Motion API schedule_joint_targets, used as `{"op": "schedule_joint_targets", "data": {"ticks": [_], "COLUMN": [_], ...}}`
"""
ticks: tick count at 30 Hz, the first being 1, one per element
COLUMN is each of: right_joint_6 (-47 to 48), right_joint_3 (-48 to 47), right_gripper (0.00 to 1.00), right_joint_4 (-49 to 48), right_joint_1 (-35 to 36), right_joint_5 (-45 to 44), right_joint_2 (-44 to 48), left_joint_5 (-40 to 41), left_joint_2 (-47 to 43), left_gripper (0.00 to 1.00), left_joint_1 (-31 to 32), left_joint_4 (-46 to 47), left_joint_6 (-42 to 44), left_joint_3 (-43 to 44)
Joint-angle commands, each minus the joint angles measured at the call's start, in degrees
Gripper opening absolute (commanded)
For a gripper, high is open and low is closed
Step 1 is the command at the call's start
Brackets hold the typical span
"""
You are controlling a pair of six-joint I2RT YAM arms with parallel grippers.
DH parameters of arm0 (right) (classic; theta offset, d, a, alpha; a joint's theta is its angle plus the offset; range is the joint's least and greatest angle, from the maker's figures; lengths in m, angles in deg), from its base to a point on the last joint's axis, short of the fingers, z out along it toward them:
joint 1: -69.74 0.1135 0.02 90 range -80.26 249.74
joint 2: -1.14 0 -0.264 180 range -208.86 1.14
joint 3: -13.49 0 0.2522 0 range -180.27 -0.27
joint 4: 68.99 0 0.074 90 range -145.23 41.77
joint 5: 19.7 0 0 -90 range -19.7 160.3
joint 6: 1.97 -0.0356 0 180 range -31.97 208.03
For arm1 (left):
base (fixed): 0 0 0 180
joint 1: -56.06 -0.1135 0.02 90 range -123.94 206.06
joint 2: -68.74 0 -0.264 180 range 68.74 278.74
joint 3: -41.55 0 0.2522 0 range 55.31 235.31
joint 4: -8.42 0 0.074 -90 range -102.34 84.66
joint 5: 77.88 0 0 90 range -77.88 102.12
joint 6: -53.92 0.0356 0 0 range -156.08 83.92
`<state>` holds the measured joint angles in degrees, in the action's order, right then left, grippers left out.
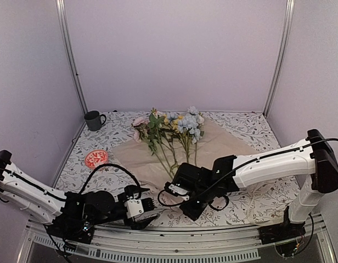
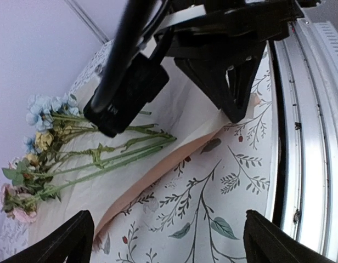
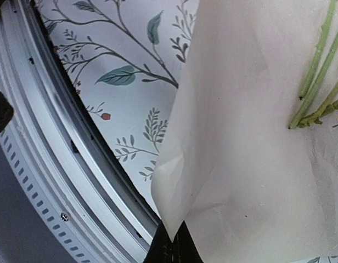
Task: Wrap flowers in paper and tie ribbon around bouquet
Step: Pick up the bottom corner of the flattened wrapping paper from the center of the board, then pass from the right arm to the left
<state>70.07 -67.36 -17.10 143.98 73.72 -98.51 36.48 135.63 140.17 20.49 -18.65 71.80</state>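
2 right fingers (image 3: 161,249) tight on paper (image 3: 240,164) — flowers (image 1: 169,129) atop

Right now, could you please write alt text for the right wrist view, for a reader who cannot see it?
The right hand, shut, pinches the corner of a thin peach-orange paper sheet at the bottom of the frame. At upper right, green flower stems lie on the sheet; a leaf-printed tablecloth and a silver metal rail fill the left.
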Motion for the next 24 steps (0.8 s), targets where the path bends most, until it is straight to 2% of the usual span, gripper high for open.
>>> {"op": "schedule_joint_targets", "data": {"ticks": [1,5,13,18,21,24], "right_joint_6": [9.18,12.97,17.12,20.97,21.96,22.67], "right_joint_3": [-1.73,-4.29,-5.62,-6.02,-6.43,-6.38], "right_gripper": [0.00,0.00,0.00,0.00,0.00,0.00], "right_joint_4": [0.07,2.07,2.23,2.21,2.11,1.94], "right_joint_1": [-1.05,-2.20,-5.26,-6.55,-7.52,-8.18], "right_joint_5": [8.85,11.06,15.85,17.84,18.92,20.20], "right_joint_2": [1.99,0.60,0.44,0.06,-0.23,-0.27], "left_joint_5": [0.25,-1.21,-14.85,-20.60,-23.38,-23.07], "left_joint_2": [6.07,12.06,13.91,14.91,15.51,15.70], "left_gripper": [0.96,0.96,0.79,0.65,0.63,0.59], "left_joint_1": [0.50,-1.62,-9.56,-13.05,-14.14,-15.35], "left_joint_4": [9.69,17.70,13.94,8.98,6.94,9.11], "left_joint_6": [19.25,24.41,20.64,20.27,19.61,19.36], "left_joint_3": [3.07,3.58,4.97,7.27,8.05,6.90]}}
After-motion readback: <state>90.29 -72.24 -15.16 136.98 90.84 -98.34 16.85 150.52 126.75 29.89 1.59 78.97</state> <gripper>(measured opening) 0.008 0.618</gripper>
